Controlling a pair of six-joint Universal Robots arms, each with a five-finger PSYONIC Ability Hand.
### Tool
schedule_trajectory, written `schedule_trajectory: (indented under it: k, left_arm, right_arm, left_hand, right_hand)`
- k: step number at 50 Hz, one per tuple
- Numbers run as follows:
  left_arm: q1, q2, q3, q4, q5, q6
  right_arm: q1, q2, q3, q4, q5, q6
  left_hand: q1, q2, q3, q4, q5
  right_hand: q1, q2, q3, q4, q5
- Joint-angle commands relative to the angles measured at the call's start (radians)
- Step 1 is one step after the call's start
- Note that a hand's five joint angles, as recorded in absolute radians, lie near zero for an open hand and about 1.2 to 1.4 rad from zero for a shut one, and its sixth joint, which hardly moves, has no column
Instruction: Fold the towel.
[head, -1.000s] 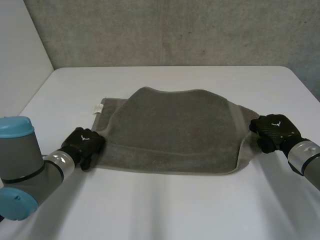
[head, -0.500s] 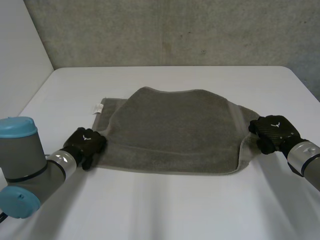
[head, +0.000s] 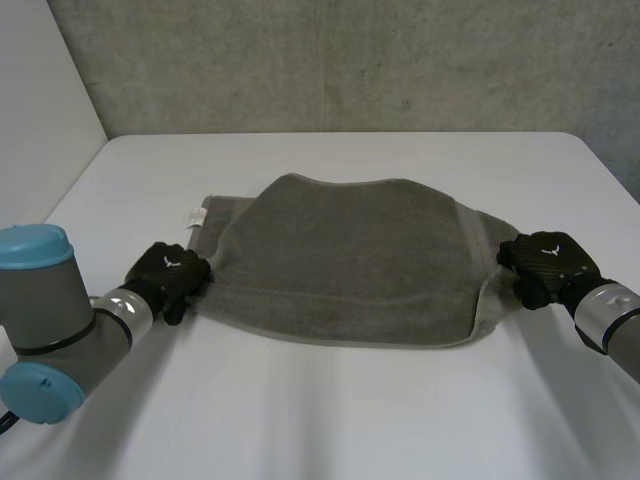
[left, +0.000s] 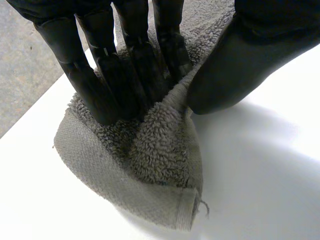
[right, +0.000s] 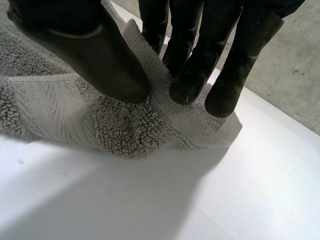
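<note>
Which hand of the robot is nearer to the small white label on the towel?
Left. The left hand pinches a corner of the towel, just nearer the robot than the white label. The right hand pinches the opposite end, far across the towel.

Bright diffuse light; table (head: 330, 420) evenly lit; soft shadow under towel (head: 350, 260) edge.

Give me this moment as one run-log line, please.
left robot hand: pinching corner | right robot hand: pinching corner | grey terry towel: partly folded
</note>
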Motion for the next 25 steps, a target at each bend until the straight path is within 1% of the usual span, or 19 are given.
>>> schedule_trajectory:
  k: [1,6,8,9,11,12,13,14,15,16,17,19,20,21,22,23,24,25]
  left_arm:
    - [0.000,0.001,-0.001,0.008,-0.001,-0.002]
    - [0.000,0.044,-0.014,0.003,-0.002,-0.002]
    - [0.000,0.131,-0.027,-0.006,-0.004,-0.017]
    - [0.000,0.132,-0.027,-0.006,-0.004,-0.017]
    - [0.000,0.248,-0.034,-0.021,-0.004,-0.085]
    - [0.000,0.248,-0.034,-0.021,-0.004,-0.086]
    - [0.000,0.309,-0.028,-0.033,-0.004,-0.138]
    - [0.000,0.310,-0.028,-0.033,-0.004,-0.138]
    - [0.000,0.370,-0.019,-0.049,-0.004,-0.194]
    - [0.002,0.432,-0.010,-0.067,-0.001,-0.249]
    - [0.002,0.432,-0.010,-0.067,-0.001,-0.250]
    - [0.011,0.545,0.021,-0.124,0.002,-0.334]
    - [0.011,0.546,0.021,-0.124,0.002,-0.334]
    - [0.015,0.591,0.039,-0.162,0.007,-0.359]
    - [0.015,0.592,0.039,-0.162,0.007,-0.359]
    - [0.018,0.631,0.054,-0.202,0.010,-0.371]
    - [0.023,0.661,0.073,-0.237,0.012,-0.374]
    - [0.023,0.661,0.073,-0.237,0.012,-0.374]
  right_arm:
    - [0.000,-0.002,0.003,0.000,0.000,0.002]
    - [0.002,-0.032,0.003,0.014,0.002,0.002]
    - [0.000,-0.137,-0.007,0.070,0.000,0.011]
    - [0.000,-0.138,-0.007,0.071,0.000,0.011]
    - [-0.002,-0.277,-0.033,0.139,-0.003,0.021]
    - [-0.002,-0.278,-0.033,0.140,-0.003,0.021]
    - [-0.003,-0.337,-0.061,0.166,0.001,0.035]
    - [-0.006,-0.392,-0.093,0.190,0.005,0.060]
    - [-0.006,-0.393,-0.093,0.190,0.005,0.060]
    - [-0.015,-0.449,-0.127,0.209,0.009,0.098]
    - [-0.015,-0.449,-0.127,0.209,0.009,0.098]
    - [-0.018,-0.558,-0.214,0.271,0.015,0.182]
    - [-0.018,-0.558,-0.214,0.272,0.015,0.183]
    - [-0.023,-0.593,-0.268,0.328,0.003,0.208]
    - [-0.040,-0.613,-0.329,0.398,-0.005,0.215]
    - [-0.040,-0.614,-0.329,0.399,-0.005,0.215]
    - [-0.070,-0.618,-0.383,0.472,-0.009,0.207]
    - [-0.071,-0.618,-0.383,0.473,-0.009,0.207]
  left_hand:
    - [0.062,0.009,-0.007,0.007,-0.144]
    - [0.062,0.009,-0.007,0.007,-0.144]
    - [0.062,0.009,-0.007,0.007,-0.144]
    - [0.062,0.009,-0.007,0.007,-0.144]
    - [0.062,0.009,-0.007,0.007,-0.144]
    - [0.062,0.009,-0.007,0.007,-0.144]
    - [0.062,0.009,-0.007,0.007,-0.144]
    - [0.062,0.009,-0.007,0.007,-0.144]
    - [0.062,0.009,-0.007,0.007,-0.144]
    - [0.062,0.009,-0.007,0.007,-0.144]
    - [0.062,0.009,-0.007,0.007,-0.144]
    - [0.062,0.009,-0.007,0.007,-0.144]
    - [0.062,0.009,-0.007,0.007,-0.144]
    - [0.062,0.009,-0.007,0.007,-0.144]
    - [0.062,0.009,-0.007,0.007,-0.144]
    - [0.062,0.009,-0.007,0.007,-0.144]
    - [0.062,0.009,-0.007,0.007,-0.144]
    - [0.062,0.009,-0.007,0.007,-0.144]
  right_hand:
    - [0.079,0.105,0.063,0.064,0.064]
    - [0.079,0.105,0.063,0.064,0.064]
    - [0.079,0.105,0.063,0.064,0.064]
    - [0.079,0.105,0.063,0.064,0.064]
    - [0.079,0.105,0.063,0.064,0.064]
    - [0.079,0.105,0.063,0.064,0.064]
    - [0.079,0.105,0.063,0.064,0.064]
    - [0.079,0.105,0.063,0.064,0.064]
    - [0.079,0.105,0.063,0.064,0.064]
    - [0.079,0.105,0.063,0.064,0.064]
    - [0.079,0.105,0.063,0.064,0.064]
    - [0.079,0.105,0.063,0.064,0.064]
    - [0.079,0.105,0.063,0.064,0.064]
    - [0.079,0.105,0.063,0.064,0.064]
    - [0.079,0.105,0.063,0.064,0.064]
    - [0.079,0.105,0.063,0.064,0.064]
    - [0.079,0.105,0.063,0.064,0.064]
    - [0.079,0.105,0.063,0.064,0.064]
